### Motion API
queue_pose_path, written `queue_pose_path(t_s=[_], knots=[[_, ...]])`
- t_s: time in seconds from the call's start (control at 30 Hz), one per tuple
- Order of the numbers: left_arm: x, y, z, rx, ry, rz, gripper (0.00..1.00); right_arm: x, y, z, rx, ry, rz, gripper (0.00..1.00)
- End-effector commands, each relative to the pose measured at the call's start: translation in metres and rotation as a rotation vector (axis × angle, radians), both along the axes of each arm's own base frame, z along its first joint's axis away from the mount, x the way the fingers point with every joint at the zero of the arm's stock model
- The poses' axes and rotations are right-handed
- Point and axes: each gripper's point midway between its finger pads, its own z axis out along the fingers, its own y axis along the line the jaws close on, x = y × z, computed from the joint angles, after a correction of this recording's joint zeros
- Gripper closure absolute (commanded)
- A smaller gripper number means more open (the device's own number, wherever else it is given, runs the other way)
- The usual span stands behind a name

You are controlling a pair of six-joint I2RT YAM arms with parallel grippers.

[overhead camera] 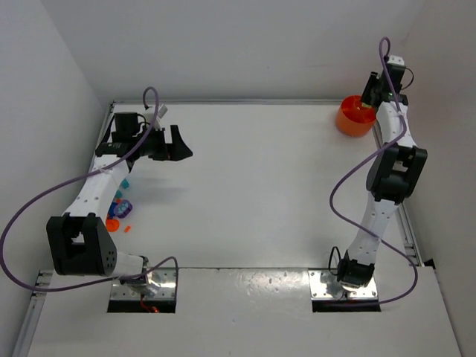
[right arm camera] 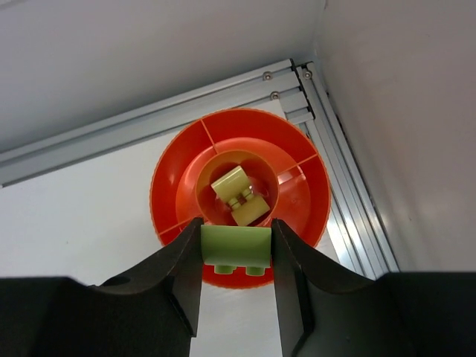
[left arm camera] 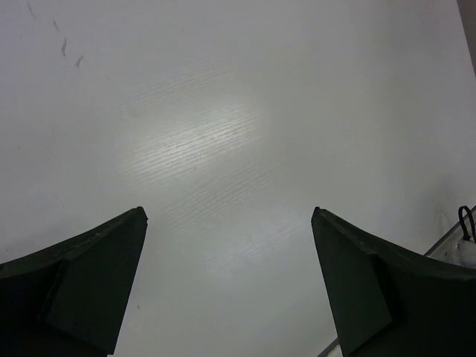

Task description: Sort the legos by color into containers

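The right pincer (right arm camera: pixel 236 227) is partly closed on a pale yellow brick (right arm camera: pixel 236 248), held just above the near rim of the orange tub (right arm camera: pixel 175 190). The tub sits in the counter's (left arm camera: pixel 223 111) 2 o'clock corner, with more yellow bricks (right arm camera: pixel 239 195) in its round middle compartment. The left pincer (left arm camera: pixel 229 216) gapes wide, holding nothing, over bare counter. Loose bricks (overhead camera: pixel 119 210) lie at 9 o'clock beside the left arm.

Orange tub (right arm camera: pixel 167 201): we count one.
Yellow-green bricks (right arm camera: pixel 236 248): we count three.
Loose bricks (overhead camera: pixel 113 223): about four, partly hidden.
Robot arms (overhead camera: pixel 383 201): two.
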Motion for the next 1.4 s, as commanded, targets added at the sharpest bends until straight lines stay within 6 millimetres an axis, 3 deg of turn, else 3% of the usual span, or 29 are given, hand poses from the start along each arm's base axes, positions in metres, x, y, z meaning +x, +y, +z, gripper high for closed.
queue_pose_path(t_s=[0.0, 0.1, 0.27, 0.3, 0.57, 0.8, 0.9, 0.97, 1.0, 1.1, 1.23, 1.33, 1.37], knots=[[0.014, -0.005, 0.016, -0.024, -0.044, -0.011, 0.01, 0.022, -0.005, 0.030, -0.012, -0.127, -0.012, 1.00], [0.015, -0.005, 0.020, -0.024, -0.053, -0.011, 0.01, 0.030, -0.001, 0.037, 0.007, -0.181, 0.010, 1.00], [0.016, -0.005, 0.017, -0.024, -0.044, -0.011, 0.01, 0.041, -0.002, 0.025, 0.010, -0.188, 0.020, 1.00], [0.016, -0.005, 0.017, -0.024, -0.044, -0.011, 0.01, 0.043, -0.002, 0.030, 0.007, -0.198, 0.020, 1.00], [0.019, -0.003, 0.012, -0.013, -0.035, 0.004, 0.01, 0.045, -0.007, 0.009, -0.006, -0.173, 0.004, 1.00], [0.019, -0.006, 0.014, -0.042, -0.016, 0.009, 0.01, 0.052, -0.015, 0.005, -0.039, -0.179, -0.014, 0.98], [0.018, -0.006, 0.016, -0.048, -0.021, 0.013, 0.01, 0.052, -0.015, -0.002, -0.036, -0.169, -0.014, 0.86], [0.015, -0.006, 0.016, -0.048, -0.023, 0.013, 0.01, 0.054, -0.017, 0.005, -0.045, -0.187, -0.022, 0.83], [0.016, -0.004, 0.015, -0.039, -0.023, 0.025, 0.01, 0.055, -0.018, -0.001, -0.043, -0.178, -0.022, 0.81], [0.019, -0.002, 0.018, -0.019, -0.042, 0.044, 0.01, 0.056, -0.016, -0.001, -0.038, -0.179, -0.011, 0.64], [0.022, 0.004, 0.025, 0.009, -0.080, 0.071, 0.01, 0.052, -0.014, 0.013, -0.063, -0.190, 0.012, 0.45], [0.023, 0.005, 0.029, 0.013, -0.099, 0.079, 0.01, 0.048, -0.011, 0.021, -0.060, -0.196, 0.022, 0.38], [0.022, 0.006, 0.025, 0.019, -0.090, 0.086, 0.01, 0.045, -0.008, 0.032, -0.061, -0.212, 0.031, 0.37]])
